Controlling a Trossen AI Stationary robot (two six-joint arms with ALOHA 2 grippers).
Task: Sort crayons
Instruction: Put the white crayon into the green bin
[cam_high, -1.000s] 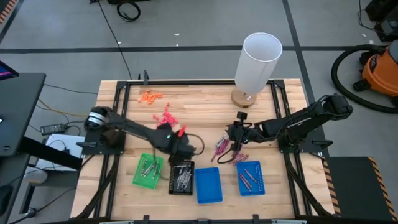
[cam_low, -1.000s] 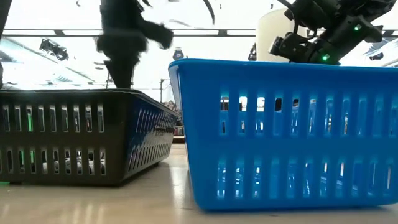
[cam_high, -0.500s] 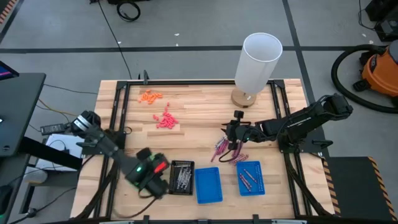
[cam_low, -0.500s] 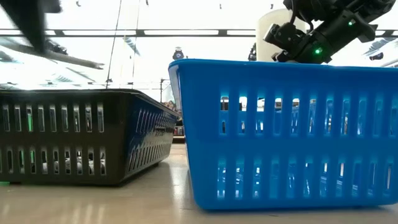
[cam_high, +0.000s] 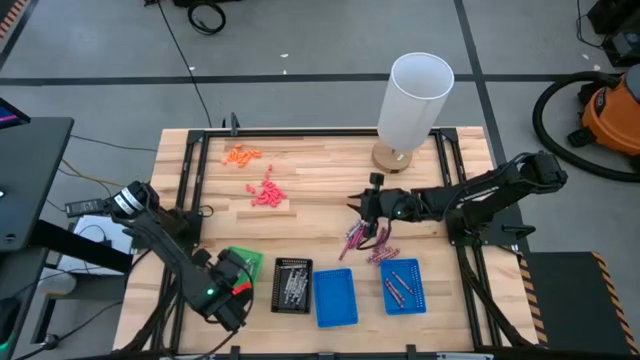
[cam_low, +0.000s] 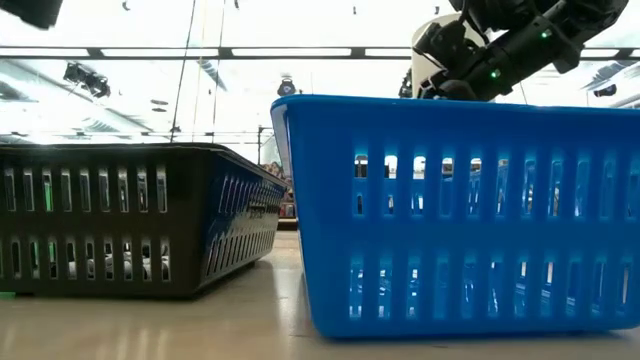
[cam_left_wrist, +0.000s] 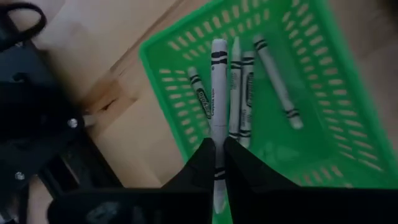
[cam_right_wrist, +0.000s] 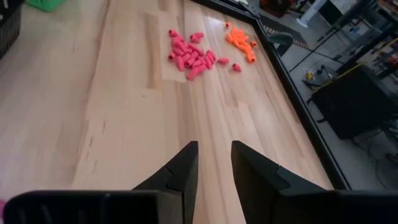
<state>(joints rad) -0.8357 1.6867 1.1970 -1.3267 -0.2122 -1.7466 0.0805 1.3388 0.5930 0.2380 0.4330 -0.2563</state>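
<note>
Left hand (cam_left_wrist: 217, 163) moved over green tray (cam_left_wrist: 323, 93) holding crayons (cam_left_wrist: 245, 87).

1. I see a bright green slotted tray (cam_left_wrist: 323, 81) holding silvery-grey crayons (cam_left_wrist: 273, 81) with black bands.
2. My black tray (cam_high: 292, 285) sits by two blue trays (cam_high: 335, 298), all slotted.
3. Maroon-magenta crayons (cam_high: 357, 238) lie on the pale wood table (cam_high: 320, 165).
4. Pink pieces (cam_right_wrist: 191, 55) and orange pieces (cam_right_wrist: 239, 40) form small heaps.
5. The tall tube (cam_high: 415, 98) is white.
</note>
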